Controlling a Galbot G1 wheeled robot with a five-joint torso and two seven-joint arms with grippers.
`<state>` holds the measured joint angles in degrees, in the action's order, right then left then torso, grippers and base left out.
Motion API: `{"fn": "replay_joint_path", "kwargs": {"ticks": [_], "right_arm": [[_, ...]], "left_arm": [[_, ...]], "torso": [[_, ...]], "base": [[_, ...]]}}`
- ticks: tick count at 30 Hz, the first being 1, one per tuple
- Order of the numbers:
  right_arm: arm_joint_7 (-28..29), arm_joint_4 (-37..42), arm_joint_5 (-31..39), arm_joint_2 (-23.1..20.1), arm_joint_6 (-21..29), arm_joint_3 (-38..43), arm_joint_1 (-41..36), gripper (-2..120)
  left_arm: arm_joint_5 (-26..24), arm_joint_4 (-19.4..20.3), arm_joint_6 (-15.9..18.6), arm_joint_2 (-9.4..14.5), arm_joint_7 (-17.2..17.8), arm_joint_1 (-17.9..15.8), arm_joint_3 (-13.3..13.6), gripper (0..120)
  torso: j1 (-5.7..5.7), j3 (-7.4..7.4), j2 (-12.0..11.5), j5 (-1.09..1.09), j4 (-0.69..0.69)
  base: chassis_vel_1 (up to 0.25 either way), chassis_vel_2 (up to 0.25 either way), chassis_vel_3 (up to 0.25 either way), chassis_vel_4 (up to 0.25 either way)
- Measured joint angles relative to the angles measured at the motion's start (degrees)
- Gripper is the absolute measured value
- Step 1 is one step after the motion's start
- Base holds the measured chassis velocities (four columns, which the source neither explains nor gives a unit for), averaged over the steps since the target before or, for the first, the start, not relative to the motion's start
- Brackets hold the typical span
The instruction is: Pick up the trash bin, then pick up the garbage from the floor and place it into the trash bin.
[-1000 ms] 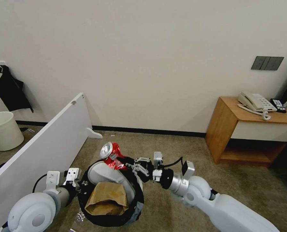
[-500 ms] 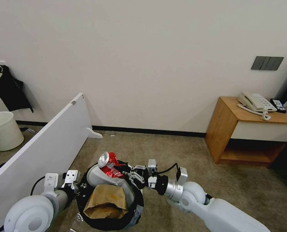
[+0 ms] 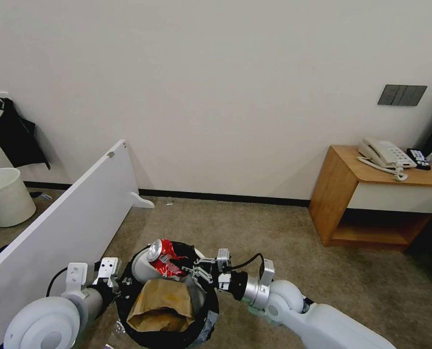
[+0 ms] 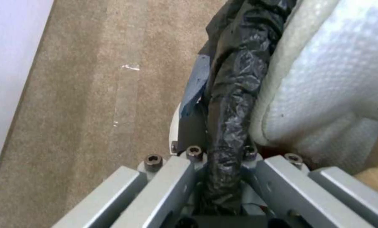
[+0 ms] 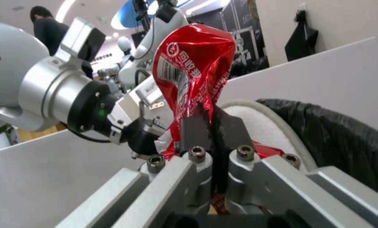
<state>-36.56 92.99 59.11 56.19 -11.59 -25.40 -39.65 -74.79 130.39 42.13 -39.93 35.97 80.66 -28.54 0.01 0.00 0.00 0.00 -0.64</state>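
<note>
Lower center of the head view: trash bin [image 3: 203, 325], black liner folded over its rim, held up off the carpet [image 3: 274, 228]. Left gripper [image 3: 120, 281] clamped on the rim's lower-left side; left wrist view shows the bunched black liner [image 4: 229, 133] pinched between its fingers [image 4: 178, 183]. Right gripper [image 3: 189, 269] reaches in from lower right, clamped on the crushed red can [image 3: 161, 256], which sits over the bin's far edge; right wrist view shows the can [image 5: 191, 79] squeezed between both pads. Inside the bin: 1 white slipper [image 3: 143, 266] and a brown paper bag [image 3: 161, 304]. White panel [image 3: 65, 228] at left, cream bucket [image 3: 5, 196] at far left, wooden side table [image 3: 351, 194] with telephone [image 3: 385, 156] at right.
</note>
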Motion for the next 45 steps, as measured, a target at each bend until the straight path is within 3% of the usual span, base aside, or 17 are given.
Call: {"fn": "replay_joint_path", "kwargs": {"ticks": [10,12,16,27,34,36,38,41,43,44,45], "right_arm": [[0.8,-1.2,-0.4,1.2,0.0,-1.7,0.8,1],[1.1,-1.3,-0.7,1.1,0.0,-1.7,0.9,14],[1.2,-1.1,-0.9,0.8,0.0,-1.7,0.9,24],[1.4,0.5,-0.9,0.1,-0.2,-1.9,0.7,69],[1.3,1.3,-1.1,-0.3,-0.7,-0.8,0.2,89],[1.1,2.9,-1.4,-0.6,-2.7,0.6,-0.1,98],[1.1,3.7,-1.7,-0.7,-3.9,1.7,-0.3,99],[5.1,6.4,-2.4,-1.5,-7.7,5.0,-0.6,100],[14.4,9.2,-4.4,-3.1,-11.8,7.5,-1.1,100],[14.4,9.2,-4.4,-3.1,-11.8,7.5,-1.1,100],[18.9,10.4,-5.3,-4.2,-13.2,8.8,-1.8,100]], "left_arm": [[-0.1,0.3,0.0,-0.2,0.2,0.2,0.2,0],[-0.1,0.4,0.0,-0.1,0.2,0.7,-0.2,0],[-0.1,0.5,0.0,0.0,0.2,0.8,-0.4,0],[-0.4,0.8,0.0,-0.2,0.5,0.8,-0.6,0],[-0.4,0.8,0.0,-0.3,0.5,1.1,-0.6,0],[-0.3,0.7,0.0,-0.5,0.5,1.4,-0.7,0],[-0.2,0.7,0.0,-0.7,0.5,1.7,-0.8,0],[0.0,0.7,0.0,-1.0,0.5,2.7,-1.7,0],[0.1,1.1,0.0,-1.1,0.5,3.5,-2.9,0],[0.1,1.1,0.0,-1.1,0.5,3.5,-2.9,0],[0.4,1.2,0.0,-1.2,0.3,3.9,-3.5,0]], "torso": [[0.00,0.00,0.0,0.00,0.00],[0.00,0.00,0.0,0.00,0.00],[0.00,0.00,0.0,0.00,0.00],[0.00,0.00,0.0,0.00,0.01],[0.00,0.00,0.0,0.00,0.00],[0.00,0.00,0.0,0.00,0.00],[0.00,0.00,0.0,0.00,0.00],[0.00,0.00,0.0,0.00,0.01],[0.00,0.00,0.0,0.01,0.01],[0.00,0.00,0.0,0.01,0.01],[0.00,0.00,0.0,0.00,0.01]], "base": [[0.000,0.000,0.000,0.000],[0.000,0.000,0.000,0.000],[0.000,0.000,0.000,0.000],[0.000,0.000,0.000,0.000],[0.000,0.000,0.000,0.000],[0.000,0.000,0.000,0.000],[0.000,0.000,0.000,0.000],[0.000,0.000,0.000,0.000],[0.000,0.000,0.000,0.000],[0.000,0.000,0.000,0.000],[0.000,0.000,0.000,0.000]]}}
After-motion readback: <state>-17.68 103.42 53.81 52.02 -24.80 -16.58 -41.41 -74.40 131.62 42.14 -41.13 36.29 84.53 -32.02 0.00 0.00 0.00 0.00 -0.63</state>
